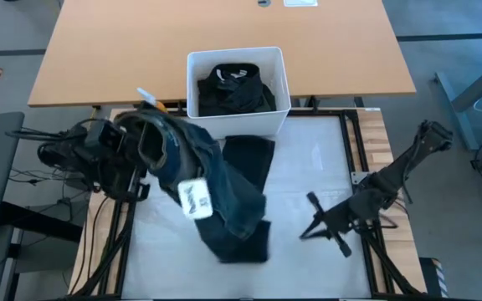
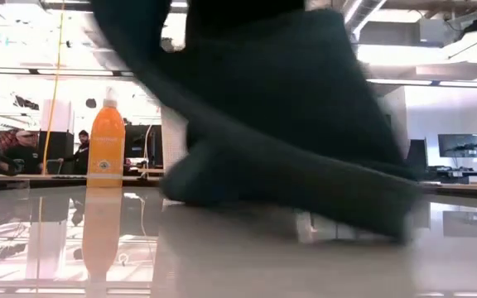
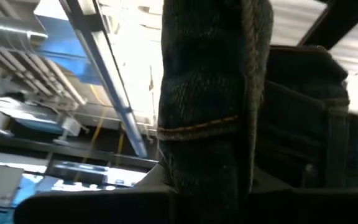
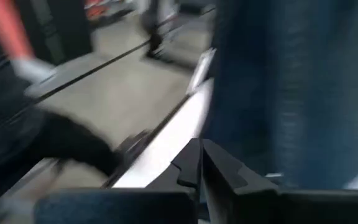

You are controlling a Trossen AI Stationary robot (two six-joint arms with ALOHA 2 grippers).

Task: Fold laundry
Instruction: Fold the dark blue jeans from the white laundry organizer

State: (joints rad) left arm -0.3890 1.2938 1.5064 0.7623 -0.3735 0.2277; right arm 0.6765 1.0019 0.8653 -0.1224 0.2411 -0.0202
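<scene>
a: the left gripper [image 1: 145, 138] stands raised at the table's left edge, clamped on the waistband of a pair of dark blue jeans [image 1: 216, 188]. the denim hangs from it and trails down onto the pale work surface [image 1: 308, 167], its lower end heaped toward the front. a white tag [image 1: 195, 199] shows on the hanging part.

b: and the right gripper [image 1: 312, 219]?

a: well above the mat, to the right of the jeans and clear of them, fingers [image 4: 194, 163] pressed together on nothing, going by its wrist view.

b: where is the rest of the laundry?

a: the jeans' other leg shows just in front of the white bin [image 1: 281, 63], which holds more dark clothes [image 1: 233, 90]. in the low view the hanging cloth fills most of the picture, with an orange bottle [image 2: 106, 145] at the work table's back left corner and people seated beyond it.

b: what would make this step go well?

a: the step looks like spreading the jeans out for the fold. one corner held gives only a twisted rope of cloth. the right gripper would do best to open and take the waistband's far corner or a free hem, then both draw apart until the denim hangs flat.

b: the risks?

a: denim is heavy and may slip a narrow pinch. dragging it could also rumple the legs, so lift before moving sideways.
</scene>
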